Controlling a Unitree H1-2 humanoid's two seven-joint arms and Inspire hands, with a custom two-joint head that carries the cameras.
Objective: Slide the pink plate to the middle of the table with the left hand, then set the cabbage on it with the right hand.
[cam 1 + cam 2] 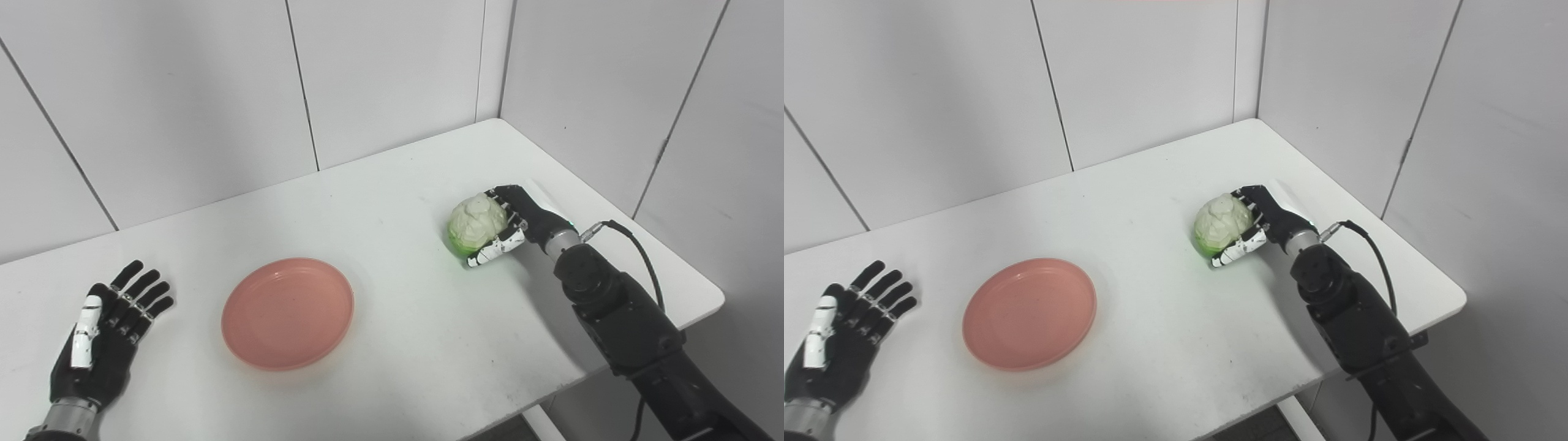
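Sitting on the white table (398,343), the pink plate (288,313) lies flat near the middle, a bit toward the left. There is bare table all around the plate, so it touches nothing. The front edge of the table is near the plate, with a strip of white between them. The table's far edge meets the wall (184,92), and the far right corner fits into the corner of the walls.

The cabbage (476,223) is on the right side of the table, well apart from the plate, with open table between them. The right edge of the table is just past the arm.

The right hand (511,223) wraps around the cabbage from the right. Its fingers (495,250) curl around the front and back of it, so the hand has hold of it. The cabbage looks to be resting on the table.

The left hand (101,340) lies on the table at the left, near the front edge. Its fingers are spread out straight and it holds nothing. It sits apart from the plate.
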